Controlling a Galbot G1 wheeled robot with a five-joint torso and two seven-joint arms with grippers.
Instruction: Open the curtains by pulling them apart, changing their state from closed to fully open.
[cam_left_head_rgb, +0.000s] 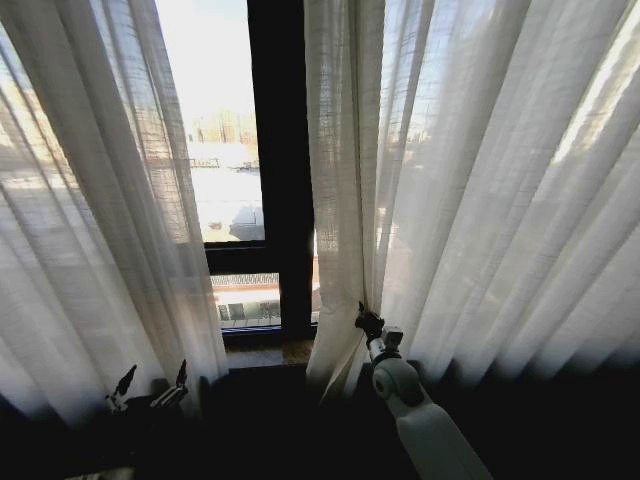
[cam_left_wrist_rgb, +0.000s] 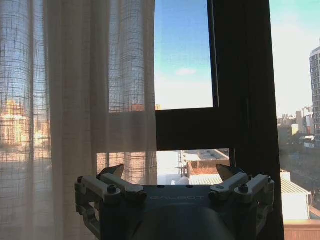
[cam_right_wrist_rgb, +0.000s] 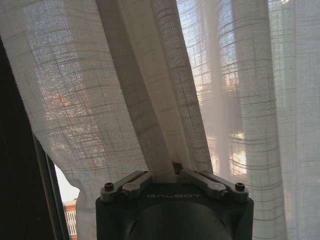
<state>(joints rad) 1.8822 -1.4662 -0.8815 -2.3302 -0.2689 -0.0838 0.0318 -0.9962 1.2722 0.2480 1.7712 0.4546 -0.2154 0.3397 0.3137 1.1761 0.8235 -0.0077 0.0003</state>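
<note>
The curtains hang parted, the left panel (cam_left_head_rgb: 90, 230) and the right panel (cam_left_head_rgb: 470, 190) showing the dark window frame (cam_left_head_rgb: 280, 180) and the city between them. The right pincer (cam_left_head_rgb: 368, 322) is clamped on the inner edge of the right panel, low down, with a bunched fold drawn tight between its closed fingers (cam_right_wrist_rgb: 197, 176). The left pincer (cam_left_head_rgb: 150, 385) sits low beside the foot of the left panel, its fingers (cam_left_wrist_rgb: 111, 171) spread apart, holding nothing
</note>
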